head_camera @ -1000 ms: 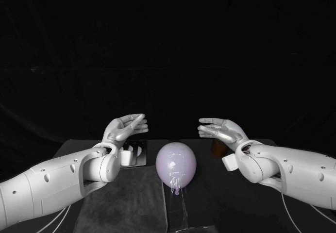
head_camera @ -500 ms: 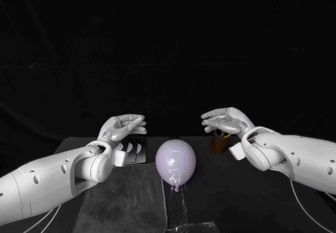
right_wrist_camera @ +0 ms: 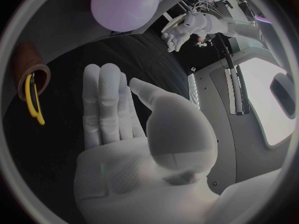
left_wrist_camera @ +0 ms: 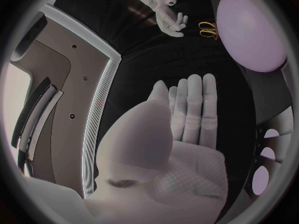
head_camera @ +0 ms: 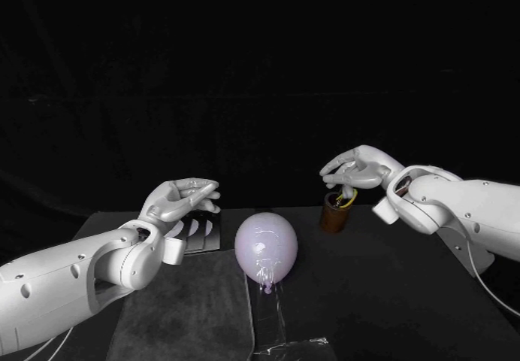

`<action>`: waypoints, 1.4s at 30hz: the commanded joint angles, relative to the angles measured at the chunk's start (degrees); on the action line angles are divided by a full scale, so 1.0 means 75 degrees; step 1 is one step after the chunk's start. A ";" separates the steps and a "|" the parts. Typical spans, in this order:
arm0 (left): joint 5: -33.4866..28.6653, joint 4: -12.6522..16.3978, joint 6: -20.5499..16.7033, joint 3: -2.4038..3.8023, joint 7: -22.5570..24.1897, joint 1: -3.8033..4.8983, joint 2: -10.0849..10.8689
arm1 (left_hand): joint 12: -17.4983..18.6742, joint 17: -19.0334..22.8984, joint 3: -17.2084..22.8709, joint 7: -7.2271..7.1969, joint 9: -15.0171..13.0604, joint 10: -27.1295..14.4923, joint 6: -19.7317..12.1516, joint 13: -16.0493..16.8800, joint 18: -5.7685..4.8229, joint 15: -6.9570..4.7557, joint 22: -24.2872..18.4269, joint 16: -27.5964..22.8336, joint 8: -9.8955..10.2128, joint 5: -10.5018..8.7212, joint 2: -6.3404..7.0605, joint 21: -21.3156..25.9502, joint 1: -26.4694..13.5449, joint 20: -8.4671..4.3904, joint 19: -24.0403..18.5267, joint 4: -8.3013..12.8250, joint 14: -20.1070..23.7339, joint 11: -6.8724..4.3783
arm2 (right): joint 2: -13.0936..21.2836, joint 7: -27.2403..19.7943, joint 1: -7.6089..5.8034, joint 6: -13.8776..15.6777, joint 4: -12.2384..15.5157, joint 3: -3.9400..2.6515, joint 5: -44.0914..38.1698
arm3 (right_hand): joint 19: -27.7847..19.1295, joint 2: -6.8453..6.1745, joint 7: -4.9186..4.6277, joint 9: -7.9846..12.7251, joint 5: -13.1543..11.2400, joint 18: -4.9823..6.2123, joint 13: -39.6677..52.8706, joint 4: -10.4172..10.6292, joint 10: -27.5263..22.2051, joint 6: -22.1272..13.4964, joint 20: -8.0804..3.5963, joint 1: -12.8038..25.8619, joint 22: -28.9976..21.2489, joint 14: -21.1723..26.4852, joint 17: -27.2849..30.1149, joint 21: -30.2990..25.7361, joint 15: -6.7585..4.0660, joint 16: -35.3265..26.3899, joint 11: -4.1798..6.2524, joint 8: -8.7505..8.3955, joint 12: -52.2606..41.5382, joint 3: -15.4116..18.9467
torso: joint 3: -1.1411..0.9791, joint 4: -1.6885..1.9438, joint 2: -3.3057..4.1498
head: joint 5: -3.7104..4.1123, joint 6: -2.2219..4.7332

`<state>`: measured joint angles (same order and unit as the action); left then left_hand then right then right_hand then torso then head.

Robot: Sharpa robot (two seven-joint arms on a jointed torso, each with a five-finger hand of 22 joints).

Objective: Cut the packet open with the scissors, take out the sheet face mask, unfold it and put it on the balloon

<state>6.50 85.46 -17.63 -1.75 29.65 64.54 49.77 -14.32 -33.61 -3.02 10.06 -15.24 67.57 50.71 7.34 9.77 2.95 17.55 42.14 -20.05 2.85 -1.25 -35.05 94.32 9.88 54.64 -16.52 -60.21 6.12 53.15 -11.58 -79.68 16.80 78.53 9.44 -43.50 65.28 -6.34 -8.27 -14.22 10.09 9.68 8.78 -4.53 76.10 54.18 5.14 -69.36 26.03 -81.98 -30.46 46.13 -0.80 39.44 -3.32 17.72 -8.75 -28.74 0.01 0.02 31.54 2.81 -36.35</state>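
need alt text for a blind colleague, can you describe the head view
A pale purple balloon stands on the black table between the robot's two raised, empty hands. The right hand hovers over a brown cup holding yellow-handled scissors; the left hand is raised near a dark holder with pale ovals.

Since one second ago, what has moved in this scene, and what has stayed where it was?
The right hand moved away from the balloon toward its own side and now hangs over the brown cup that holds the scissors; it has taken nothing. The left hand drew slightly outward, also holding nothing. The balloon, cup and scissors stayed in place.
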 commanded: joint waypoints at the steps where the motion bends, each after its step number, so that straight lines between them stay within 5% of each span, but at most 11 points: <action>1: 0.0008 0.0092 0.0201 0.0007 0.0004 0.0021 0.0043 | -0.0050 -0.0323 -0.0081 -0.0022 -0.0038 -0.0049 0.0022 0.0053 0.0081 -0.0066 0.0241 0.0489 0.0045 0.0010 -0.0019 -0.0400 0.0019 -0.0111 0.0164 0.0005 -0.0272 -0.0057 | 0.0103 0.0657 -0.0153 -0.0643 -0.0126 -0.0005 -0.1223 | 0.0301 -0.0145 -0.0004 -0.0081 -0.0012 -0.0088 0.0110 0.0058 0.0027 0.0027 -0.0031 -0.0003 0.0890 -0.0045 -0.0442 0.0694 -0.0043 0.0426 -0.0001 -0.0067 0.0072 -0.0015 | 0.0007 -0.0006 0.0011 | 0.0121 -0.0033; 2: -0.0020 0.0106 0.0199 0.0007 0.0005 0.0022 0.0056 | -0.0050 -0.0323 -0.0081 -0.0022 -0.0038 -0.0049 0.0022 0.0053 0.0081 -0.0066 0.0241 0.0489 0.0045 0.0010 -0.0019 -0.0400 0.0019 -0.0111 0.0164 0.0005 -0.0272 -0.0057 | 0.0140 0.0710 -0.0201 -0.0673 -0.0156 -0.0005 -0.1357 | 0.0301 -0.0145 -0.0004 -0.0081 -0.0012 -0.0088 0.0110 0.0058 0.0027 0.0027 -0.0031 -0.0003 0.0890 -0.0045 -0.0442 0.0694 -0.0043 0.0426 -0.0001 -0.0067 0.0072 -0.0015 | 0.0008 -0.0008 0.0011 | 0.0144 -0.0036; 5: -0.0081 0.0136 0.0199 0.0007 0.0001 0.0026 0.0086 | -0.0041 -0.0501 -0.0140 -0.0007 -0.0062 -0.0110 -0.0005 0.0082 0.0076 -0.0071 0.0397 0.0714 0.0077 0.0000 -0.0024 -0.0622 -0.0017 -0.0149 0.0097 -0.0004 -0.0250 -0.0034 | 0.0268 0.0885 -0.0331 -0.0733 -0.0224 -0.0005 -0.1747 | 0.0864 -0.0225 0.0010 -0.0170 -0.0038 -0.0296 0.0223 0.0112 0.0001 0.0007 -0.0050 -0.0007 0.2407 -0.0381 -0.1948 0.1834 -0.0065 0.1890 0.0013 -0.0136 0.0134 -0.0051 | -0.0001 -0.0005 0.0015 | 0.0241 -0.0040; 7: -0.0107 0.0153 0.0206 0.0007 -0.0004 0.0029 0.0102 | -0.0050 -0.0632 -0.0176 -0.0014 -0.0084 -0.0121 -0.0005 0.0108 0.0078 -0.0085 0.0524 0.0913 0.0087 0.0001 -0.0041 -0.0815 -0.0030 -0.0179 0.0102 -0.0002 -0.0314 -0.0039 | 0.0353 0.1058 -0.0404 -0.0736 -0.0280 -0.0006 -0.2036 | 0.0792 -0.0258 -0.0004 -0.0219 -0.0102 -0.0284 0.0269 0.0171 -0.0043 -0.0017 -0.0043 0.0010 0.2402 -0.0410 -0.2425 0.1858 -0.0049 0.2369 -0.0004 -0.0185 0.0193 -0.0073 | -0.0004 -0.0003 0.0020 | 0.0302 -0.0031; 15: -0.0140 0.0175 0.0214 0.0006 -0.0037 0.0033 0.0088 | -0.0078 -0.0970 -0.0371 -0.0008 -0.0160 -0.0181 -0.0028 0.0199 0.0079 -0.0094 0.1025 0.1342 0.0132 -0.0002 -0.0095 -0.1579 -0.0120 -0.0267 0.0161 -0.0006 -0.0277 -0.0036 | 0.0462 0.2062 -0.0534 -0.0543 -0.0799 -0.0005 -0.2660 | 0.0839 -0.0371 -0.0044 -0.0301 -0.0180 -0.0330 0.0313 0.0378 -0.0177 -0.0064 -0.0006 0.0164 0.2783 -0.0354 -0.2828 0.2134 -0.0003 0.2782 -0.0063 -0.0271 0.0337 -0.0043 | -0.0003 0.0002 0.0016 | 0.0413 -0.0024; 24: -0.0147 0.0108 0.0202 0.0006 -0.0066 0.0043 0.0079 | -0.0105 -0.1101 -0.0561 -0.0002 -0.0207 -0.0207 -0.0040 0.0255 0.0083 -0.0090 0.1299 0.1474 0.0150 -0.0005 -0.0121 -0.1991 -0.0272 -0.0282 0.0164 -0.0015 -0.0223 -0.0025 | 0.0402 0.3375 -0.0572 -0.0501 -0.0999 -0.0003 -0.3129 | 0.1095 -0.0607 -0.0198 -0.0404 -0.0572 -0.0441 0.0348 0.1230 -0.0560 -0.0436 0.0137 0.0800 0.3626 -0.0394 -0.3547 0.2737 0.0157 0.3527 -0.0253 -0.0487 0.0593 0.0438 | -0.0002 0.0006 0.0035 | 0.0483 -0.0032; 29: -0.0172 0.0092 0.0249 0.0006 -0.0077 0.0052 0.0080 | -0.0120 -0.1145 -0.0672 0.0001 -0.0230 -0.0220 -0.0048 0.0283 0.0083 -0.0083 0.1407 0.1512 0.0157 -0.0006 -0.0152 -0.2148 -0.0397 -0.0283 0.0141 -0.0022 -0.0207 -0.0020 | 0.0226 0.3769 -0.0566 -0.0594 -0.1130 0.0005 -0.3263 | 0.1069 -0.0668 -0.0207 -0.0475 -0.0588 -0.0432 0.0402 0.1405 -0.0598 -0.0468 0.0161 0.0687 0.3692 -0.0352 -0.3580 0.2789 0.0167 0.3604 -0.0263 -0.0495 0.0603 0.0613 | -0.0005 0.0026 0.0052 | 0.0530 -0.0063; 32: -0.0253 0.0081 0.0251 0.0006 -0.0067 0.0061 0.0086 | -0.0127 -0.1124 -0.0801 0.0010 -0.0254 -0.0254 -0.0060 0.0311 0.0077 -0.0061 0.1454 0.1401 0.0165 -0.0004 -0.0178 -0.2188 -0.0526 -0.0264 0.0013 -0.0010 -0.0060 -0.0010 | 0.0102 0.3976 -0.0539 -0.0611 -0.1233 0.0014 -0.3272 | 0.0999 -0.0636 -0.0227 -0.0631 -0.0511 -0.0415 0.0515 0.2014 -0.0652 -0.0515 0.0189 0.0586 0.3787 -0.0279 -0.3586 0.2845 0.0205 0.3698 -0.0263 -0.0512 0.0604 0.1260 | 0.0001 0.0020 0.0063 | 0.0545 -0.0065; 35: -0.0330 0.0074 0.0242 0.0006 -0.0054 0.0072 0.0096 | -0.0101 -0.0917 -0.0907 0.0038 -0.0278 -0.0340 -0.0090 0.0323 0.0063 0.0009 0.1342 0.0882 0.0181 0.0016 -0.0236 -0.1941 -0.0557 -0.0201 -0.0321 0.0003 0.0411 0.0035 | -0.0024 0.4152 -0.0503 -0.0594 -0.1330 0.0021 -0.3064 | 0.0950 -0.0653 -0.0233 -0.0672 -0.0307 -0.0413 0.0538 0.2215 -0.0680 -0.0530 0.0208 0.0597 0.3746 -0.0253 -0.3538 0.2811 0.0191 0.3681 -0.0284 -0.0519 0.0613 0.1486 | 0.0003 0.0013 0.0088 | 0.0529 -0.0062; 38: -0.0375 0.0075 0.0239 0.0006 -0.0048 0.0085 0.0105 | -0.0090 -0.0591 -0.1079 0.0065 -0.0325 -0.0402 -0.0115 0.0345 0.0083 0.0081 0.1098 0.0222 0.0196 -0.0008 -0.0333 -0.1536 -0.0523 -0.0090 -0.0533 0.0005 0.0601 0.0078 | -0.0127 0.4301 -0.0474 -0.0597 -0.1377 0.0024 -0.2711 | 0.0840 -0.0630 -0.0272 -0.0735 0.0347 -0.0382 0.0531 0.2726 -0.0839 -0.0641 0.0228 0.0779 0.3626 -0.0196 -0.3408 0.2714 0.0231 0.3613 -0.0334 -0.0577 0.0657 0.1887 | 0.0000 0.0008 0.0124 | 0.0521 -0.0044; 42: -0.0410 0.0082 0.0243 0.0006 -0.0059 0.0097 0.0109 | -0.0094 -0.0470 -0.1198 0.0079 -0.0351 -0.0416 -0.0122 0.0360 0.0095 0.0096 0.0982 -0.0016 0.0202 -0.0006 -0.0372 -0.1376 -0.0515 -0.0059 -0.0505 -0.0003 0.0539 0.0090 | -0.0221 0.4423 -0.0445 -0.0716 -0.1353 0.0027 -0.2399 | 0.0848 -0.0556 -0.0279 -0.0787 0.0347 -0.0383 0.0546 0.2836 -0.0856 -0.0658 0.0243 0.0802 0.3682 -0.0203 -0.3430 0.2738 0.0239 0.3657 -0.0340 -0.0588 0.0638 0.2140 | -0.0004 0.0012 0.0165 | 0.0537 -0.0047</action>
<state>4.39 85.93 -16.85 -1.76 28.82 65.12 50.63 -15.03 -37.17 -11.79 10.54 -17.83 64.70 49.93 9.99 9.87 3.40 24.93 42.08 -18.82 2.85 -3.53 -45.56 90.38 9.21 50.77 -16.58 -55.99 6.77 51.64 18.98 -83.07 12.87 68.29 9.64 -64.00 71.81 -10.53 -10.42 -20.07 12.64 6.97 12.82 16.76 70.00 49.66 6.88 -63.60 53.44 -83.61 -56.06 66.66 0.84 66.69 -5.85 13.59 -4.07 -12.99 0.01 0.11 32.48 6.77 -36.71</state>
